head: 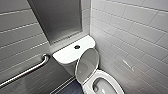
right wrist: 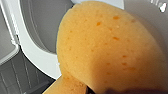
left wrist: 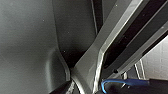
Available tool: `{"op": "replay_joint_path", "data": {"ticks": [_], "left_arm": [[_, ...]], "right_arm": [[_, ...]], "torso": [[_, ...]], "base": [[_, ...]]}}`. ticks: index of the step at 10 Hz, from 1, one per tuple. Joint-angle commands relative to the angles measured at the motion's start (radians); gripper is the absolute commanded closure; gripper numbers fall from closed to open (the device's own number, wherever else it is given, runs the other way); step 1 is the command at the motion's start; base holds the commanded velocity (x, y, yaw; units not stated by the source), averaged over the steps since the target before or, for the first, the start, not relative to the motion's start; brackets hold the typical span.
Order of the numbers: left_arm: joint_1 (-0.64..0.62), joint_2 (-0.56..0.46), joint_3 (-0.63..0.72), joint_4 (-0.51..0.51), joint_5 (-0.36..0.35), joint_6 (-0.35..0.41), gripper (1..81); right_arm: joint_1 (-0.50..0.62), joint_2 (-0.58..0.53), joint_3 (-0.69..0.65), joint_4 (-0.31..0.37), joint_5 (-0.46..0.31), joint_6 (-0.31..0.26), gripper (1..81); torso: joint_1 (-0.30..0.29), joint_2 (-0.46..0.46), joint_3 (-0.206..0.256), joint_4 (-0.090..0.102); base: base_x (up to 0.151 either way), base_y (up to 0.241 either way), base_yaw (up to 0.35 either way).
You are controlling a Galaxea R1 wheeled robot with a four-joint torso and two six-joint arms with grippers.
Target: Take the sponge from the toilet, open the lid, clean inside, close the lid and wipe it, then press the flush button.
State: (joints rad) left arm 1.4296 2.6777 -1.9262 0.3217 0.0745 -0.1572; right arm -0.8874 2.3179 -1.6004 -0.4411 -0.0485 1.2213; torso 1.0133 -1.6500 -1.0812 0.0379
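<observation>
Sponge (right wrist: 107,47): orange, porous, right up against the right wrist camera and clear of any surface, with the white rim of the open bowl (head: 87,63) behind it. We judge the right gripper clamped on it; the grip itself is hidden by the pad. For the left gripper we cannot tell the state, as the left wrist view gives us dark robot structure and a blue cable (left wrist: 125,80).

Head view, toilet (head: 113,79): lid up, leaning back toward the tank (head: 65,55), bowl open below it. We see the flush button (head: 77,46) in the middle of the tank top, uncovered. A tiled wall (head: 130,37) runs close along one side of the bowl, and a grab bar (head: 27,71) is on the other wall.

Judgement: lid-opening looks done; cleaning inside the bowl is the step in hand.

Risks we note:
- the sponge is soft and will squash under a pinch; dragged over glossy, likely wet ceramic it could twist out and drop into the bowl, where it would be hard to get back
- the lid stands near upright; a knock from the arm on its edge could tip it forward onto the wrist or slam it on the bowl
- the bowl sits in a tight corner; a wide sweep could bring the arm against the tiles
- the pad covers most of the wrist camera's view, so contact with the inner wall is hard to judge; we might press too hard or miss it altogether
</observation>
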Motion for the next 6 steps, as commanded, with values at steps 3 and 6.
{"op": "replay_joint_path", "data": {"ticks": [3,6], "left_arm": [[0.004,-0.014,0.035,0.007,0.065,0.005,1.0],[0.004,-0.014,0.035,0.007,0.065,0.005,1.0]], "right_arm": [[-0.049,-0.136,0.04,-0.015,0.078,0.0,81.1],[0.015,-0.177,0.145,-0.022,0.049,-0.003,81.1]], "torso": [[0.0,0.0,0.0,0.0],[0.0,0.0,0.0,0.0]], "base": [[0.0,0.0,0.0],[0.0,0.0,0.0]]}}
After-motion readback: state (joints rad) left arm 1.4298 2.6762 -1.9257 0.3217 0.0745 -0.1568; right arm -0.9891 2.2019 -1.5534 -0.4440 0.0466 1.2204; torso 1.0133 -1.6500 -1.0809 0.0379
